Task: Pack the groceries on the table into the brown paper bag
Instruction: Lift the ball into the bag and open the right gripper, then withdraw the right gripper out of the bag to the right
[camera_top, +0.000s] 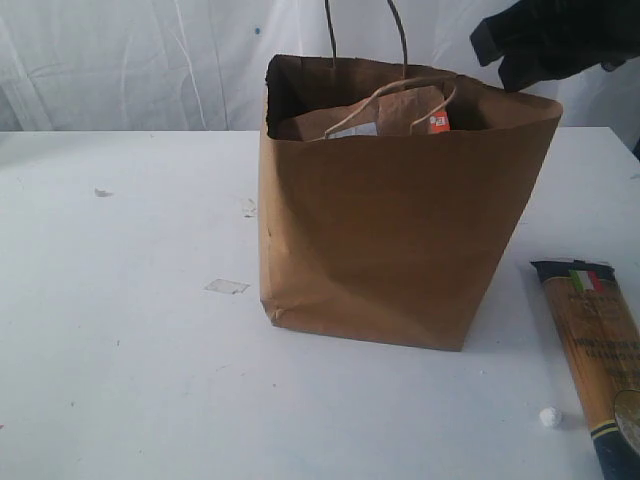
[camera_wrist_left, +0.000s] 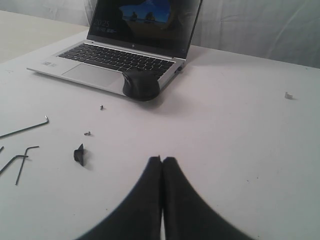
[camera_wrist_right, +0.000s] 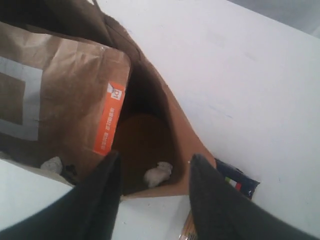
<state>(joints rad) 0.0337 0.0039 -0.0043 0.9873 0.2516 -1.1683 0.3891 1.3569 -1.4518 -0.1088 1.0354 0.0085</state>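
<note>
The brown paper bag (camera_top: 400, 250) stands upright at frame centre, mouth up, with the brown labelled pouch (camera_top: 400, 110) upright inside. The long spaghetti packet (camera_top: 598, 350) lies flat lower right, its long axis nearly top-to-bottom. The right gripper (camera_wrist_right: 155, 157) is spread and empty, the left gripper (camera_wrist_left: 162, 160) clenched on nothing.

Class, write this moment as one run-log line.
tall brown kraft paper bag upright | brown labelled pouch inside | long spaghetti packet outside on table | left gripper shut, empty | right gripper open over bag

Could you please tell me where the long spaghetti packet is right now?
The spaghetti packet lies flat on the table at the exterior view's right edge, just right of the brown paper bag.
</note>
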